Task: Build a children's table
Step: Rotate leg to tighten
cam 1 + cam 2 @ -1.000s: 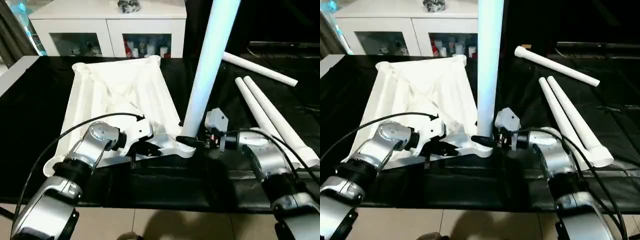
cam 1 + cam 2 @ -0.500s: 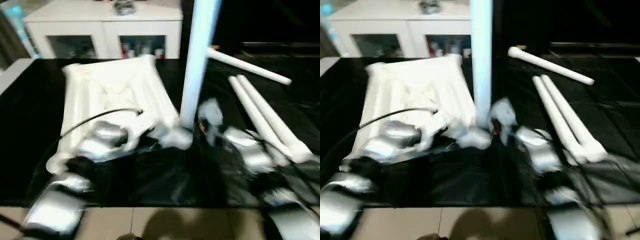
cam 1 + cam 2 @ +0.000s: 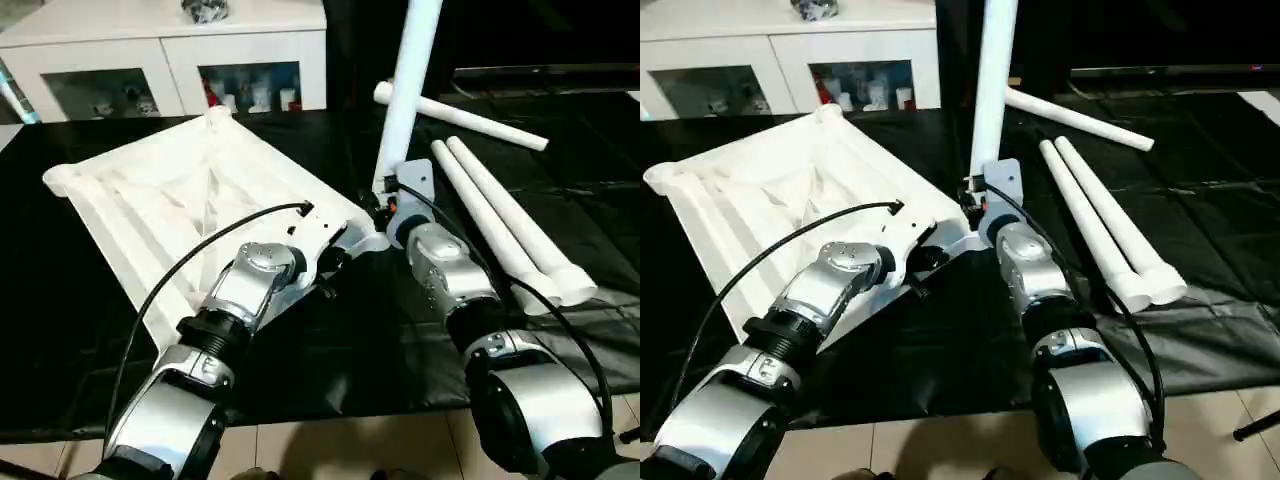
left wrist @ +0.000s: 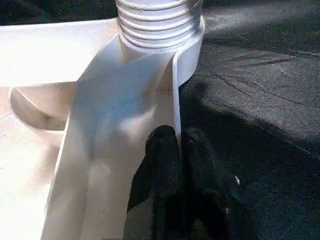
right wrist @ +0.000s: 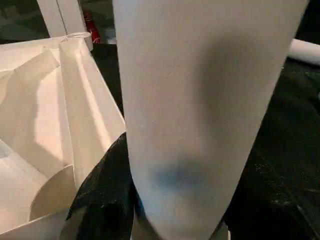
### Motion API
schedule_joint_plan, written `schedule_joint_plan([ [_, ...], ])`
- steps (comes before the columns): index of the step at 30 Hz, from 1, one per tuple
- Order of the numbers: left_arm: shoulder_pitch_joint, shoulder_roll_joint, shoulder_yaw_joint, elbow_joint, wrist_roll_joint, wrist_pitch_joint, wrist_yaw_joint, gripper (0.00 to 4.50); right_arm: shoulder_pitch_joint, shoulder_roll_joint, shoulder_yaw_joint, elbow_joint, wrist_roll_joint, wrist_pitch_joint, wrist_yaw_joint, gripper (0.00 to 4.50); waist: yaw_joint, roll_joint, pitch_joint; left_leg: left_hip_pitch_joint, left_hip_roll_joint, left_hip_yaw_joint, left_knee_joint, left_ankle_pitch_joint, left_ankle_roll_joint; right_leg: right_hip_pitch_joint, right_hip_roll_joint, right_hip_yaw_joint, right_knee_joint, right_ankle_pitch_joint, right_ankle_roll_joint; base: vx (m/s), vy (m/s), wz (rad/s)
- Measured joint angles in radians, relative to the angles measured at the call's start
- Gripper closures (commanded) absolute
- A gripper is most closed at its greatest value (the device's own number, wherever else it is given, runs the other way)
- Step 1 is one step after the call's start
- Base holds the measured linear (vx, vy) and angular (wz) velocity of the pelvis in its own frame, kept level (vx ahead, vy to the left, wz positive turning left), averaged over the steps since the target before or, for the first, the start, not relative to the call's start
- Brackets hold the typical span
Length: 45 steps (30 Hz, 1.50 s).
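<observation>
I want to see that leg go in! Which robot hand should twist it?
Probably right: the right gripper already clasps the upright leg near its socket, while the left gripper is pinching the tabletop's edge, steadying it.

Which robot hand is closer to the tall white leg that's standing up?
The right. The right end effector is closed around the standing leg near its base. The left end effector is shut on the tabletop's thin rim, beside the corner socket where the leg is screwed in.
</observation>
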<state>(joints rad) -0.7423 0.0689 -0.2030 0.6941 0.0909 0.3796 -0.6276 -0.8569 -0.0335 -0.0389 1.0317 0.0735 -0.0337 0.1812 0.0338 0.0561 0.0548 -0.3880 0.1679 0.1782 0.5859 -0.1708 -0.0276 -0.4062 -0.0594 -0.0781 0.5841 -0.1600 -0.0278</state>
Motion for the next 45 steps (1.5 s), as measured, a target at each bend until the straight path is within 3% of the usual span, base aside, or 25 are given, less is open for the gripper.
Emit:
schedule_joint_plan([
  [15,0.000,0.000,0.003,0.000,-0.001,0.005,0.001,4.50,0.000,0.003,-0.006,0.010,-0.011,-0.016,0.005,2.59,0.000,0.000,0.000,0.000,0.000,0.000,0.000,0.000,0.000,0.000,0.000,0.000,0.000,0.001,-0.001,0.000,0.000,0.00],
  [19,0.006,0.041,-0.004,0.000,-0.012,-0.020,-0.065,4.50,0.029,-0.013,0.009,-0.015,-0.028,-0.041,0.099,2.59,0.001,0.000,0.000,0.000,0.000,0.000,0.000,0.000,0.000,0.000,0.000,0.000,0.000,0.001,-0.001,0.000,0.000,0.00],
  [24,0.035,0.141,-0.029,0.000,-0.019,-0.128,-0.218,4.50,0.127,-0.086,0.046,-0.127,0.002,-0.065,0.382,2.59,0.022,0.000,0.000,0.000,0.001,0.000,0.001,0.000,0.000,0.001,0.000,-0.001,0.000,0.001,-0.001,0.000,0.000,0.00],
  [35,0.074,0.252,-0.059,-0.014,-0.063,-0.240,-0.497,4.50,0.238,-0.235,0.105,-0.287,0.080,-0.035,0.838,2.59,0.065,0.000,0.000,0.001,0.001,0.000,0.002,0.000,0.000,0.003,0.000,-0.001,0.000,0.001,-0.002,0.000,0.000,0.00],
  [45,0.073,0.273,-0.077,-0.013,-0.063,-0.278,-0.547,4.50,0.240,-0.258,0.121,-0.310,0.085,-0.011,0.917,2.59,0.075,0.000,0.000,0.001,0.001,0.000,0.003,0.000,0.000,0.003,0.000,-0.001,0.000,0.001,-0.002,0.000,0.000,0.00],
])
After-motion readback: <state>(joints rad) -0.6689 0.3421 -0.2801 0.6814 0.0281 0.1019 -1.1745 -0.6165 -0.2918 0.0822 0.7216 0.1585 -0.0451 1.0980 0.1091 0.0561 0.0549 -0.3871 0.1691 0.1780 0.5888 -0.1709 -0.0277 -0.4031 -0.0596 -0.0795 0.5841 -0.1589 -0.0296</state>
